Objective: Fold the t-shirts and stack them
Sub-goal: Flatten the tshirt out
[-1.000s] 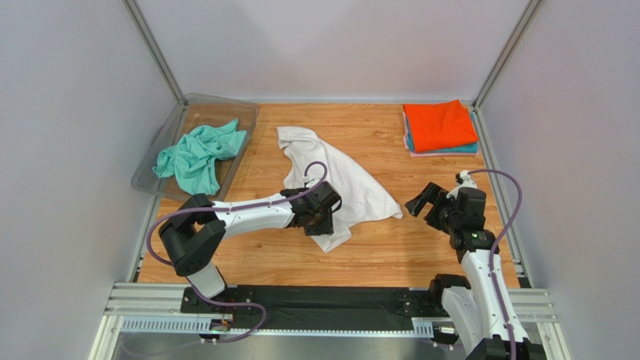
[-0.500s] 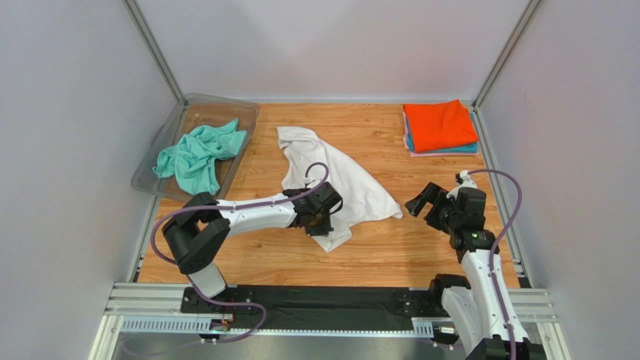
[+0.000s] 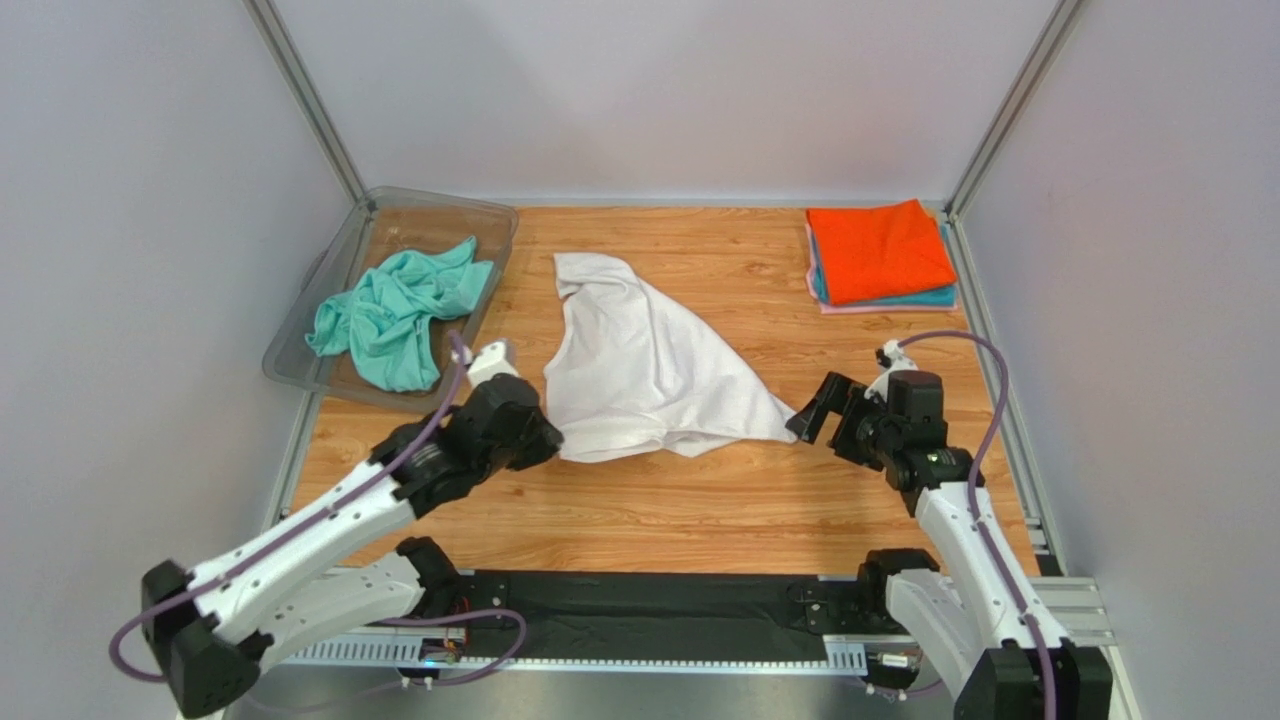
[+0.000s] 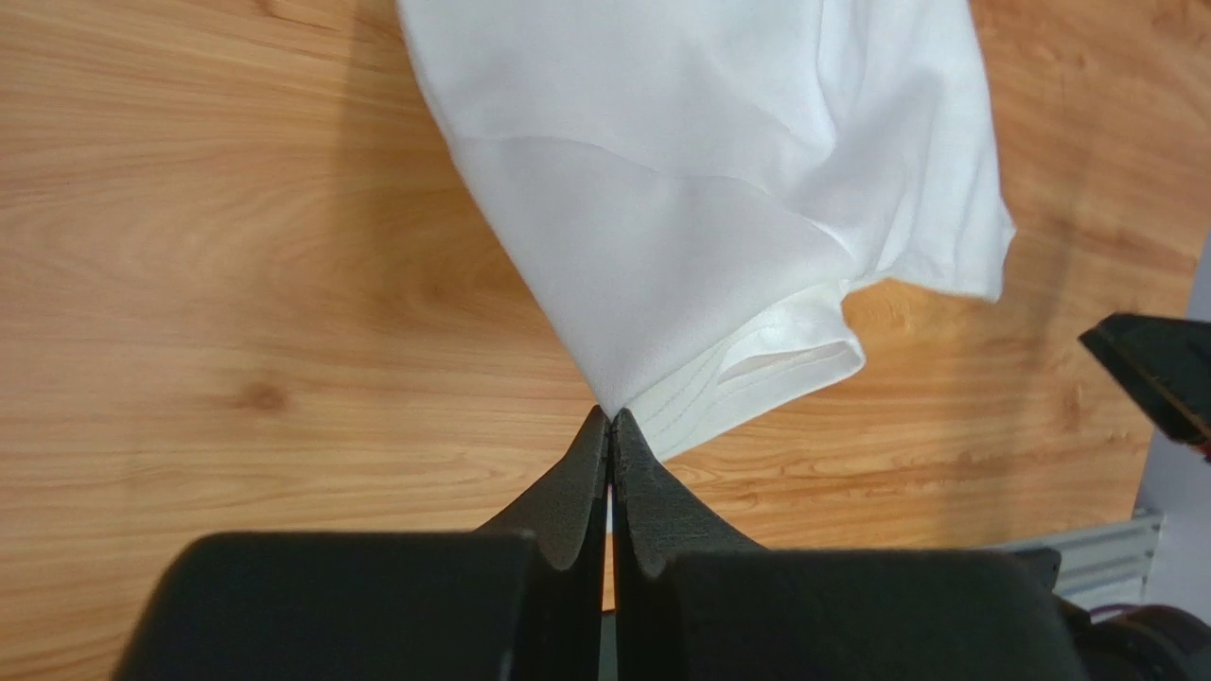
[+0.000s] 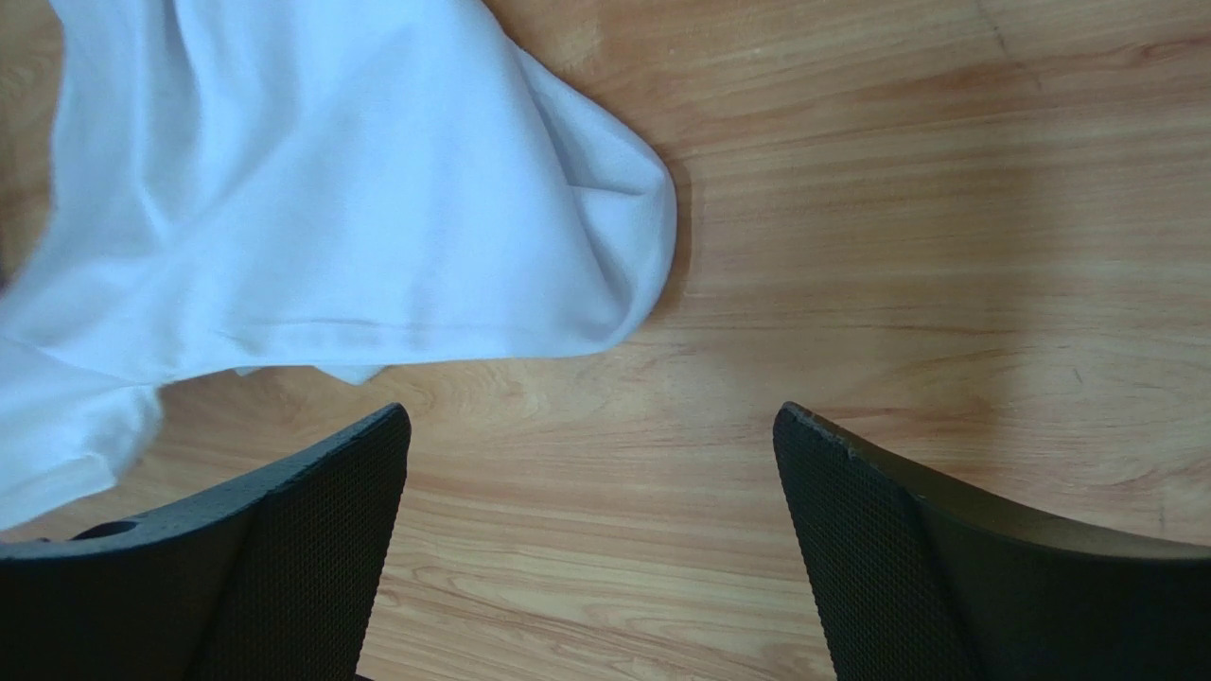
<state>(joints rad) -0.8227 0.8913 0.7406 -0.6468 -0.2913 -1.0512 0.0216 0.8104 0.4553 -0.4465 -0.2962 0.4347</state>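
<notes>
White t-shirt [image 3: 646, 375] in middle of wooden table [image 3: 706, 510], crumpled into rough triangle: narrow bunched end far, wide edge near, few soft folds. Left gripper [image 4: 611, 419] clenched on its near-left corner, cloth drawn to a point. Right gripper [image 5: 586, 426] released, fingers wide, just beside shirt's right tip. Mint-green t-shirt [image 3: 394, 312] wadded in clear tray [image 3: 451, 203], far left. Orange t-shirt [image 3: 879, 248] folded atop teal t-shirt [image 3: 920, 299], far right.

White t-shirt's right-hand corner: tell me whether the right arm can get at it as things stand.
Probably yes. The right gripper hangs open just short of the white t-shirt, with only wooden table between them.
</notes>
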